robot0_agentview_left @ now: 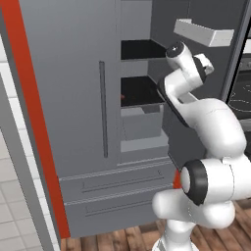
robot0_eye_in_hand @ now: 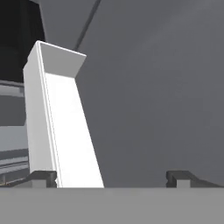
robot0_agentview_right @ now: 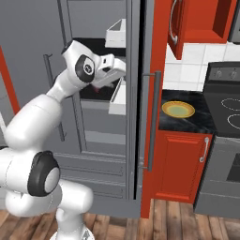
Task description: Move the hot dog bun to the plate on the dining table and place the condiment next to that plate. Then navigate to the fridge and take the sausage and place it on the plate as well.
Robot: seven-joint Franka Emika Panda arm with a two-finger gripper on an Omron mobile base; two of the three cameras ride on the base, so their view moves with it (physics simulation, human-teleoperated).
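1. The fridge (robot0_agentview_left: 88, 98) stands open on its right side – a tall dark grey unit with a long bar handle on the shut left door and two drawers below.
2. The arm reaches up into the open compartment, and the gripper (robot0_eye_in_hand: 111, 177) points at the inside of the open door beside a white door shelf (robot0_eye_in_hand: 61, 118).
3. The two fingertips (robot0_eye_in_hand: 43, 177) stand far apart, as wide as they go; nothing lies between them and they touch nothing.
4. A small reddish speck at the left edge of the dark middle shelf may be the sausage (robot0_agentview_left: 122, 97) – too small to be sure. If so, it lies to the left of the hand and deeper in, so the gripper would have to turn away from the door toward the shelf. Its long axis cannot be made out.
5. A yellow plate (robot0_agentview_right: 178, 109) with an olive centre sits on the black counter (robot0_agentview_right: 187, 123) right of the fridge, near its front edge.
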